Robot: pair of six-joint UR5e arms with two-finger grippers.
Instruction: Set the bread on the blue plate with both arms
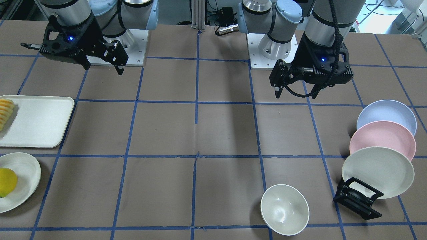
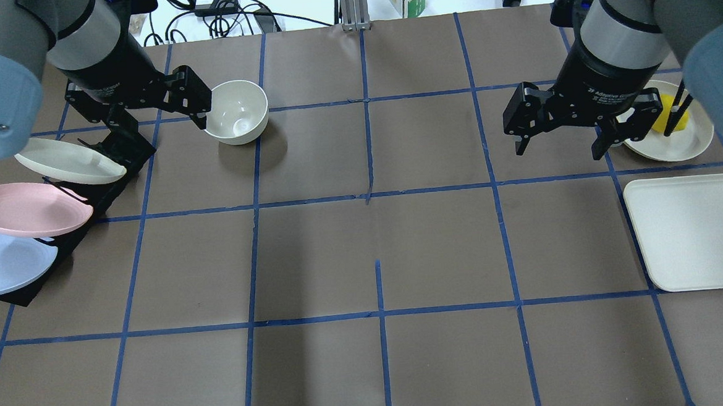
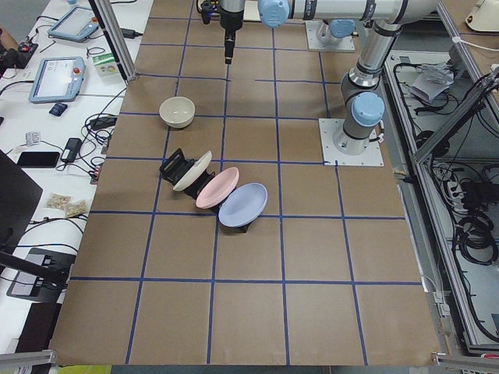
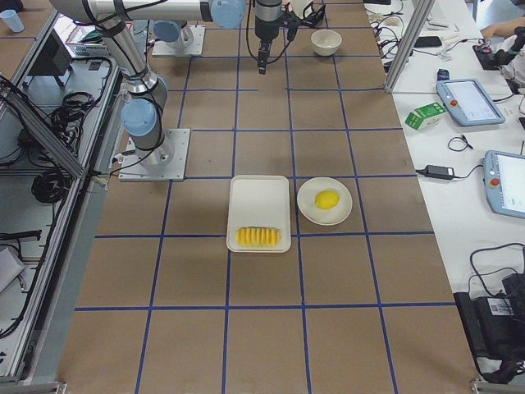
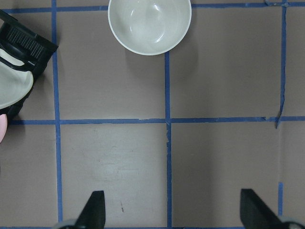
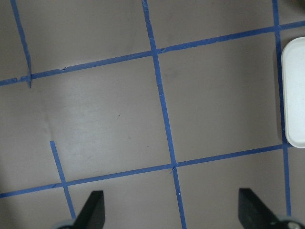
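The bread (image 1: 6, 111) lies at the end of a white tray (image 1: 36, 121); it also shows in the exterior right view (image 4: 261, 238). The blue plate (image 1: 387, 115) leans in a black rack (image 1: 357, 198) behind a pink plate (image 1: 383, 138) and a cream plate (image 1: 378, 171); it also shows in the overhead view (image 2: 6, 262). My left gripper (image 2: 156, 118) hangs open and empty above the table near the rack and bowl. My right gripper (image 2: 560, 149) hangs open and empty above the table, left of the tray in the overhead view.
A white bowl (image 2: 236, 110) stands near my left gripper. A cream plate (image 2: 673, 131) with a yellow lemon (image 2: 666, 113) on it sits beyond the tray (image 2: 691, 232). Blue tape lines grid the brown table.
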